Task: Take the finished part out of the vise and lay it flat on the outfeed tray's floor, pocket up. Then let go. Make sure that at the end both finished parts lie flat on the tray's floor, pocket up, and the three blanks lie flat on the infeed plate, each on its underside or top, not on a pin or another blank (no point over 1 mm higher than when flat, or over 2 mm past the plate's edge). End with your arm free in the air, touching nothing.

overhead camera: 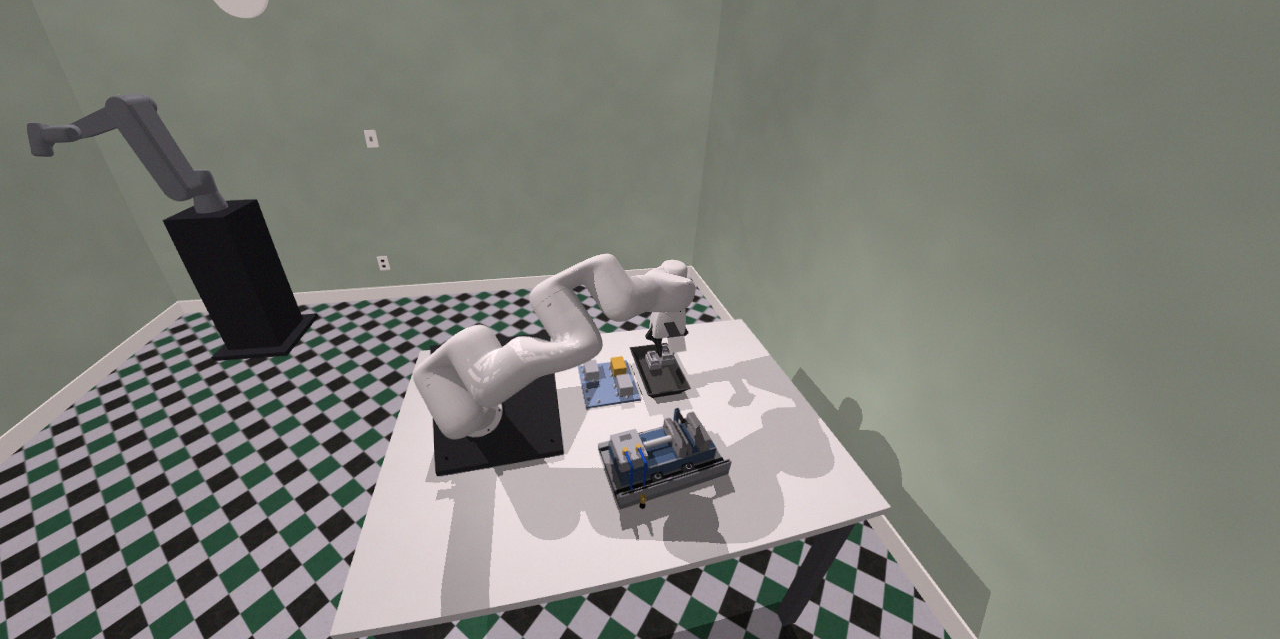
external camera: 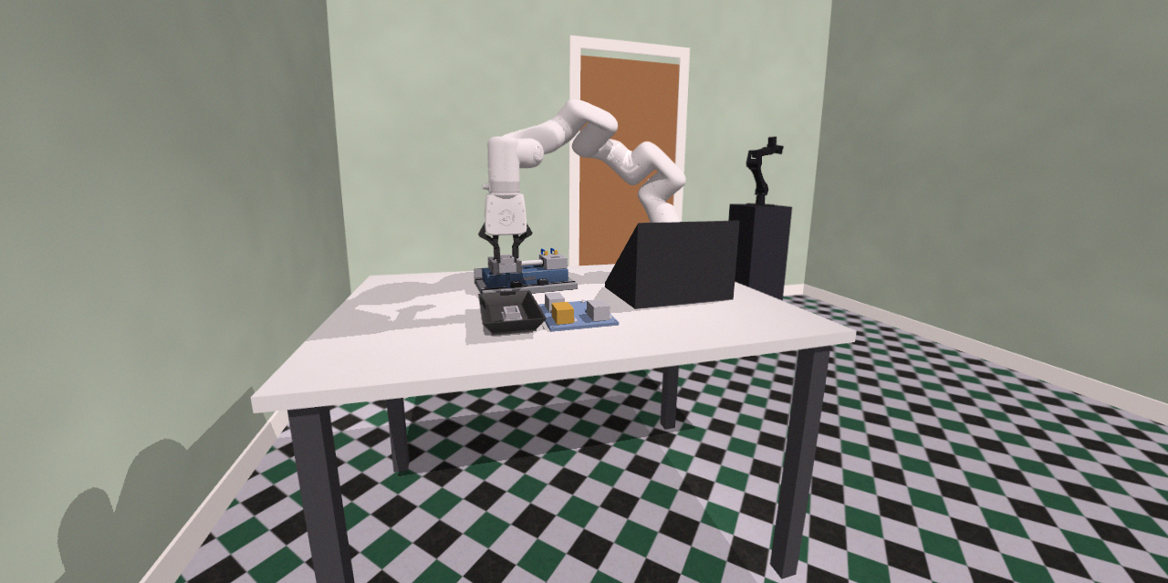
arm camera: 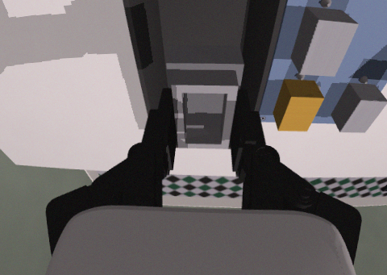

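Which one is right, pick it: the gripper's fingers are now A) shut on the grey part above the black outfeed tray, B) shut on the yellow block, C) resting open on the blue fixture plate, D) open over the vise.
A: the gripper clamps the grey finished part directly over the black outfeed tray, with the yellow block off to the side.

white arm [overhead camera: 554, 313] reaches over the black tray [overhead camera: 680, 384] — vise [overhead camera: 666, 456] nearer.
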